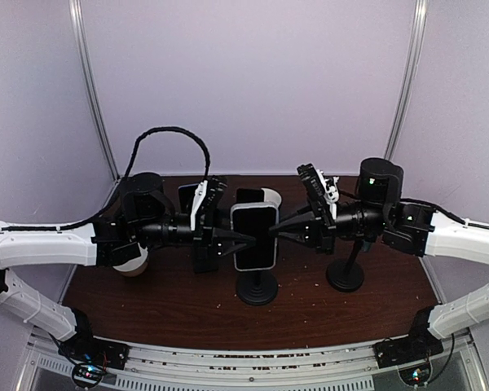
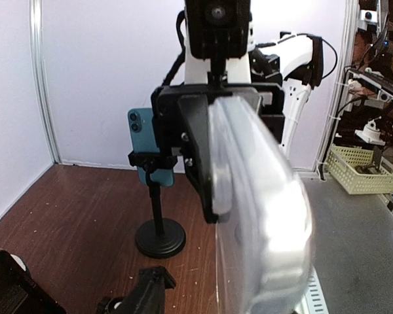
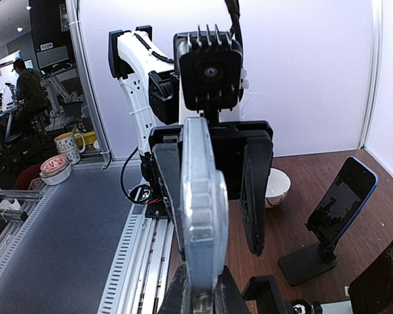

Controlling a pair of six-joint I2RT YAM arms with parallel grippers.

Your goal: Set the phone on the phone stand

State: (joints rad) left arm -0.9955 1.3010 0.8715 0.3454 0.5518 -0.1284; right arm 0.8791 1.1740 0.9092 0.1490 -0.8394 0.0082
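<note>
Far left, at 9 o'clock from the action, you've got a white cup (image 1: 133, 265) tucked under your left arm on the brown wooden table (image 1: 163, 305). Behind it, round at 10 o'clock, a dark blue-edged phone (image 3: 340, 203) leans back on a black wedge stand (image 3: 304, 261).

On to your left gripper (image 1: 238, 239). It reaches in level from 9 o'clock, and the right wrist view shows its fingers (image 3: 257, 190) spread wide. One sits close to the phone's face and the other stands clear of the back, so it has no squeeze on it.

Dead centre is the black-screened phone in a clear case (image 1: 255, 236), upright in portrait with its screen towards the top camera. Straight below at 6 o'clock sits the black round-based phone stand (image 1: 257, 289). The phone's bottom edge hides the pole and cradle, so you can't tell whether it is seated or only hanging just above.

Your right gripper (image 1: 275, 232) comes in from 3 o'clock, pinched tight on the phone's right edge. The left wrist view shows its black fingers (image 2: 196, 150) pressed flat against the clear case.

Further right, at 4 o'clock, a second black pole stand (image 1: 345, 275) clamps a teal phone (image 2: 144, 140).
</note>
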